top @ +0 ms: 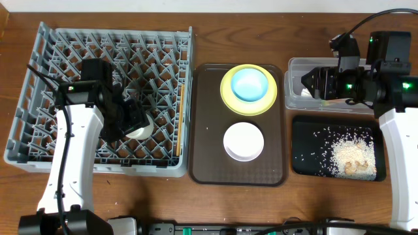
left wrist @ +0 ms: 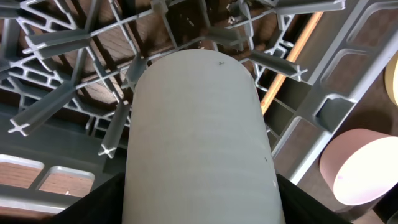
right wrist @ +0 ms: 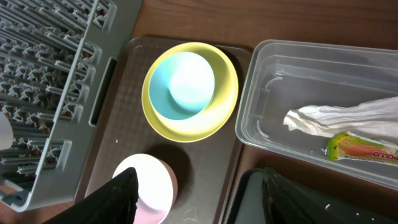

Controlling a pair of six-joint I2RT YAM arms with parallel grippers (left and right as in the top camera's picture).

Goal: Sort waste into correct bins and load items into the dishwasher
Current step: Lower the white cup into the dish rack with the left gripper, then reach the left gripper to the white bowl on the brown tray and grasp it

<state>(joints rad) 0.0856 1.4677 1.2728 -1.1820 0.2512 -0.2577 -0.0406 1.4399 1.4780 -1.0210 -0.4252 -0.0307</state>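
1. Because the left wrist camera sits so close, a white dish fills its middle. The left gripper has it clamped, with dark fingers against both its sides.
2. Behind the dish, this view shows the pegs of the grey dish rack and a wooden chopstick lying along the rack's inner edge. Farther right are the white bowl and a sliver of the yellow plate.
3. Nearest in the right wrist view, the right gripper is spread wide and holds nothing.
4. Beyond it, the white bowl rests on the brown tray. Farther on that tray, the blue bowl sits inside the yellow plate.
5. This view looks into the clear tub, where the crumpled napkin touches the green-and-yellow wrapper.
6. Only the overhead view shows the rice scraps, which are scattered in the black tray in front of the tub. It also shows the right gripper hovering over the tub and the left one above the rack.
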